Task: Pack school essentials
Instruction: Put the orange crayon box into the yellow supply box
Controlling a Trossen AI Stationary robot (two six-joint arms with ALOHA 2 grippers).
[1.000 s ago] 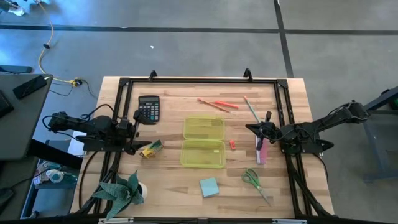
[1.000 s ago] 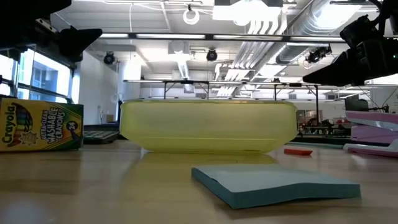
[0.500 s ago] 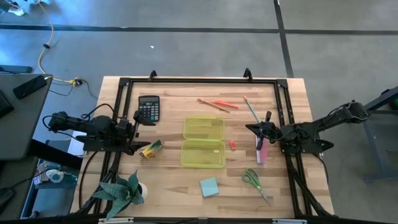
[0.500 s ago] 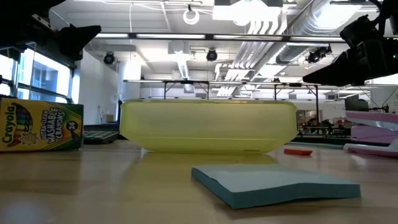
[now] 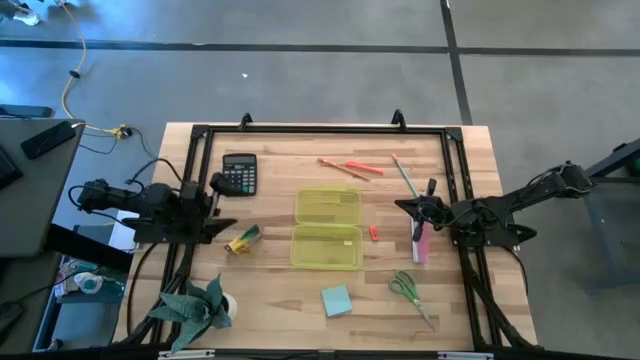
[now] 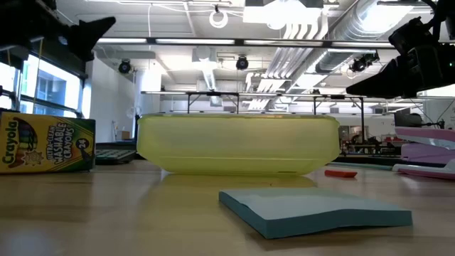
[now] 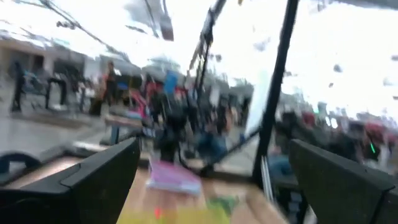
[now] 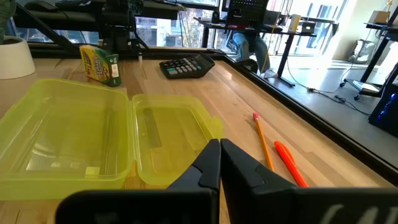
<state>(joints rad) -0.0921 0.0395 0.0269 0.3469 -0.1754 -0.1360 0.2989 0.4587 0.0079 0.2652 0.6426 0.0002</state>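
the left gripper [image 5: 222,203] hangs over the left side of the table [image 5: 270,290], just above the crayon box [image 5: 243,239] and below the calculator [image 5: 239,173] in the high view; its two fingers [image 7: 93,177] stand wide apart, with nothing between them. the right gripper [image 5: 403,207] sits over the right side of the table, its fingers [image 8: 208,165] pressed together and empty, just beside a pink stapler [image 5: 420,243].

the open yellow-green plastic case [image 5: 327,229] lies in the middle of the table, lid and tray both flat and facing up. the crayon box lies to the left of the case, apart from it. a tiny red eraser [image 5: 373,232] rests just to the right of the case. the orange pens [image 5: 352,167] lie near the far edge, beyond the case, and the thin green pencil [image 5: 404,177] lies slanted to their right. the green-handled scissors [image 5: 408,290] rest near the front right, and the light blue sticky-note pad [image 5: 337,300] sits in front of the case, well apart from the scissors. a potted plant [image 5: 196,305] stands at the front left corner.

in the low view the sticky-note pad [image 6: 313,210] lies nearest, with the case [image 6: 238,144] behind it and the crayon box [image 6: 46,144] to the left.
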